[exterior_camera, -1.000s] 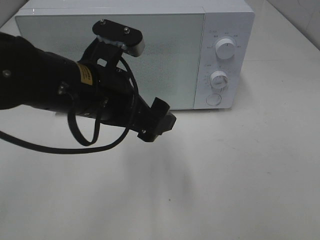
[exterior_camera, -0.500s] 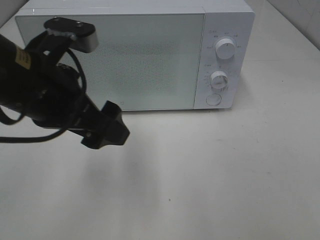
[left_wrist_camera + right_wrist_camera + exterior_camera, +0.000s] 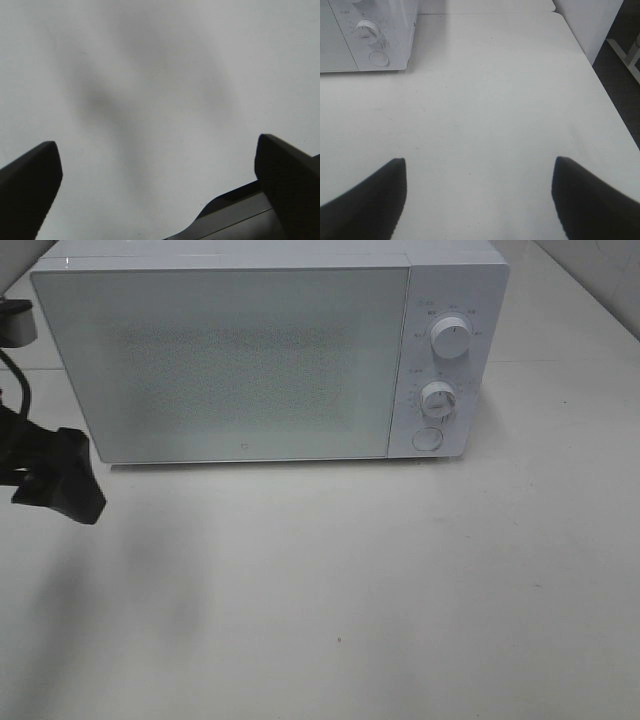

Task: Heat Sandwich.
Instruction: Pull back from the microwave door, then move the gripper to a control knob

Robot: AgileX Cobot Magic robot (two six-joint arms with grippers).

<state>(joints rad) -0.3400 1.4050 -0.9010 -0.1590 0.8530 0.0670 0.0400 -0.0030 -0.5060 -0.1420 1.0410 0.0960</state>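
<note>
Exterior high view: a white microwave oven [image 3: 250, 360] stands at the far edge of the table [image 3: 400, 590] with its door closed, and the left arm [image 3: 55, 480] sits at the left edge. The sandwich shows nowhere; it may be behind that door. Left wrist view: the left end effector [image 3: 157, 147] is spread wide over bare table, empty. Right wrist view: the right end effector [image 3: 479, 165] is likewise wide and empty. The sandwich is probably light, soft and loosely stacked, so a gentle pinch across both bread faces seems safest.
</note>
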